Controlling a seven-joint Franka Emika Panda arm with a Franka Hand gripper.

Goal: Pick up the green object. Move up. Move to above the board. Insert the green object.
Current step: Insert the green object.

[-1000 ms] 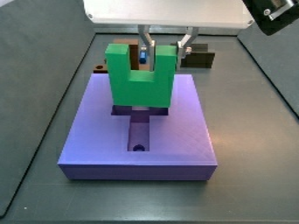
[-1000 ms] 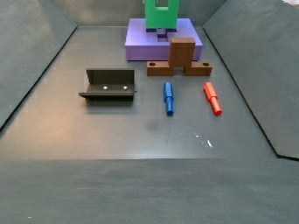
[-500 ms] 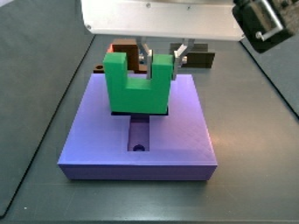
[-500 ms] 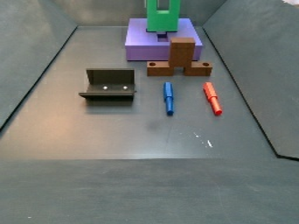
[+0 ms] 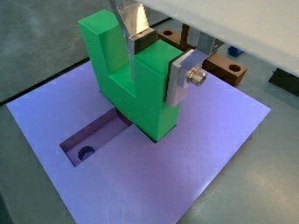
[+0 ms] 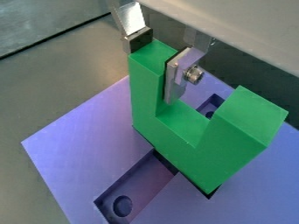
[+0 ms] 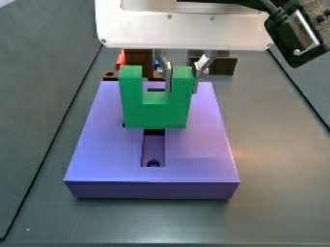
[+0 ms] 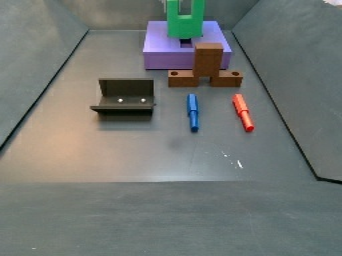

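Note:
The green object (image 7: 154,99) stands upright on the board (image 7: 200,154), prongs up, with its base down in the cross-shaped recess (image 7: 152,151). My gripper (image 7: 180,69) is shut on one prong from above. In both wrist views the silver fingers (image 5: 181,77) (image 6: 179,77) clamp that prong of the green object (image 5: 122,79) (image 6: 222,131) over the board (image 5: 222,136) (image 6: 70,153). In a side view the green object (image 8: 183,20) stands on the board (image 8: 163,52) at the far end of the floor. My gripper shows in both wrist views (image 5: 156,51) (image 6: 160,57).
A brown-red block (image 8: 207,65) stands just off the board's edge, also in a wrist view (image 5: 225,66). The fixture (image 8: 124,97), a blue piece (image 8: 193,112) and a red piece (image 8: 242,112) lie on the grey floor. Sloped walls ring the floor.
My gripper has moved down with the green object; its base has dropped from above the board into the recess.

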